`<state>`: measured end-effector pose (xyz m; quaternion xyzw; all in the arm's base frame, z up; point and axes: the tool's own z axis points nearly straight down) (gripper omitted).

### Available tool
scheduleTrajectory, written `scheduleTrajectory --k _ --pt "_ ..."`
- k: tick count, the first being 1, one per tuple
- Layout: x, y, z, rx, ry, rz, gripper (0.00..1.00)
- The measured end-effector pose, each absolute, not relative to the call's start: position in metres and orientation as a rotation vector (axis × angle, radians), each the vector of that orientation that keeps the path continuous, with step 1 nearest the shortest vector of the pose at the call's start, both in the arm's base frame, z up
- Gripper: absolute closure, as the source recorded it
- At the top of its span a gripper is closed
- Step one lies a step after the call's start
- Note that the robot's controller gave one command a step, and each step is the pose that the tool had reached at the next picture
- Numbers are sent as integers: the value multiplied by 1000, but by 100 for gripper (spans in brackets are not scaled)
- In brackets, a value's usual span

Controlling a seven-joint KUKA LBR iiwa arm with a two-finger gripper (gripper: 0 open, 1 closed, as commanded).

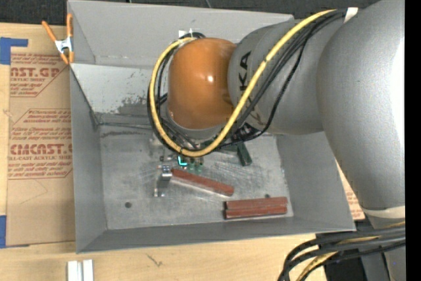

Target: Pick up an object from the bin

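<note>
My gripper [161, 182] reaches down under the orange wrist cover to the bin floor, left of centre. A long, thin reddish-brown stick [207, 184] lies slanted on the floor, and its left end is right beside the gripper; whether they touch I cannot tell. A brown-red rectangular block [256, 208] lies flat near the bin's front wall, to the right of the gripper and apart from it. A small dark green piece [245, 155] shows at the edge of the arm, right of the gripper.
The big grey arm with its yellow and black cables covers the bin's right and back parts. A small dark speck [128, 204] lies on the scuffed floor at the front left.
</note>
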<state>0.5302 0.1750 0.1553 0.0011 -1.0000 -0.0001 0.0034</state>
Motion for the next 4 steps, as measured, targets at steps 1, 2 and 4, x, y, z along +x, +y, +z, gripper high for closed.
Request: scheduleTrajectory --k 1,2,4 --pt "532 174 159 2 -3142 -2 0" --pt "517 101 84 122 -3181 -16 100" --pt "506 101 78 127 -3140 -9 0"
